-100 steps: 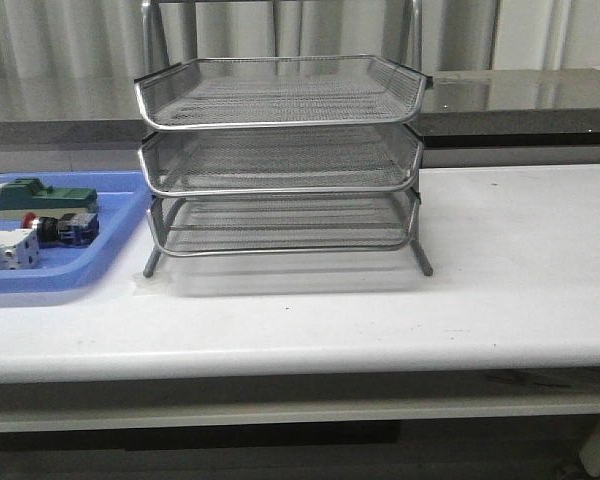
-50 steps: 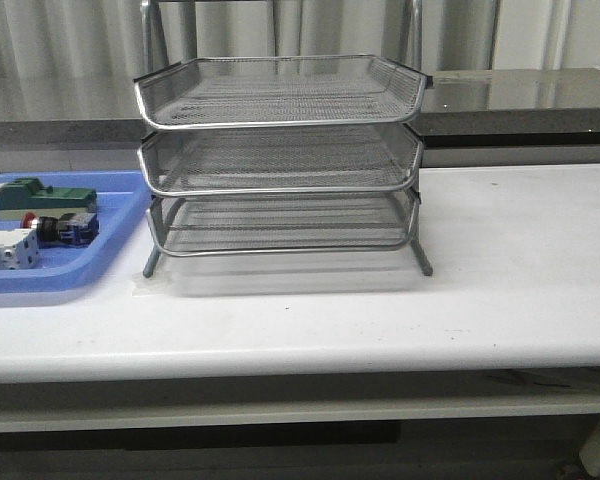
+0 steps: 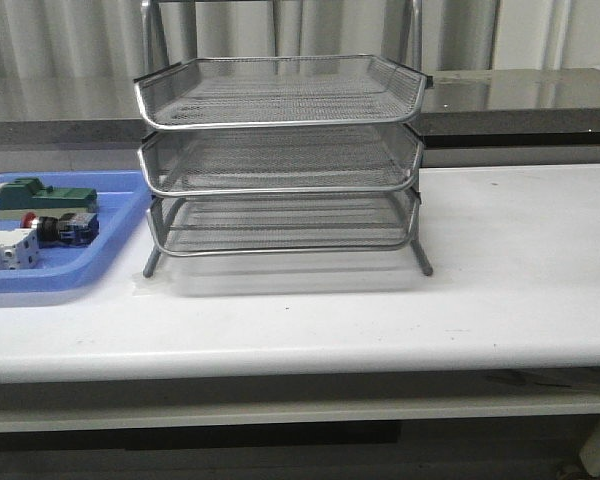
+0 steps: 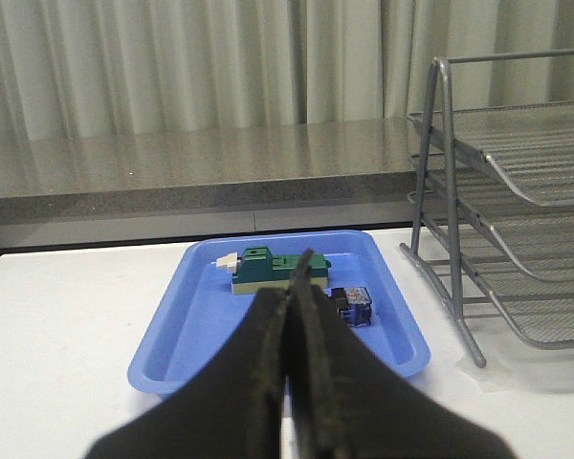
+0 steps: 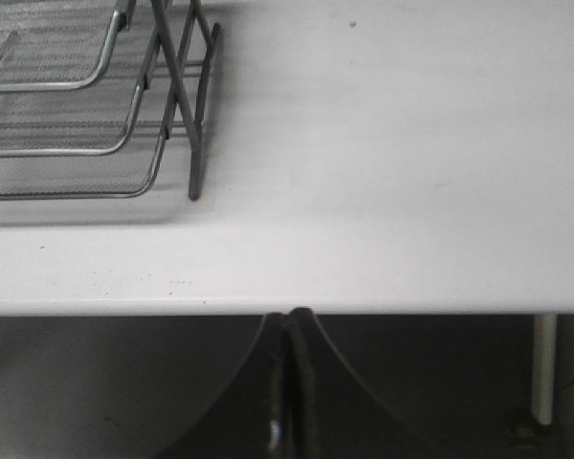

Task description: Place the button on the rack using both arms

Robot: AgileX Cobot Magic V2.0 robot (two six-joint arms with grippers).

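Note:
The button (image 3: 62, 229), with red head, black body and blue rear block, lies in the blue tray (image 3: 115, 255) at the left of the table. In the left wrist view the button (image 4: 352, 306) is partly hidden behind my fingers. The three-tier silver wire rack (image 3: 280, 160) stands at the table's middle, all tiers holding nothing; it also shows in the left wrist view (image 4: 517, 220) and the right wrist view (image 5: 86, 105). My left gripper (image 4: 295, 277) is shut and empty, short of the tray. My right gripper (image 5: 289, 316) is shut and empty, off the table's front edge. Neither arm shows in the front view.
The blue tray also holds a green block (image 3: 40, 197) and a white block (image 3: 5, 250). A grey counter (image 3: 540, 95) and curtains run behind the table. The white tabletop (image 3: 520, 240) stretches to the right of the rack.

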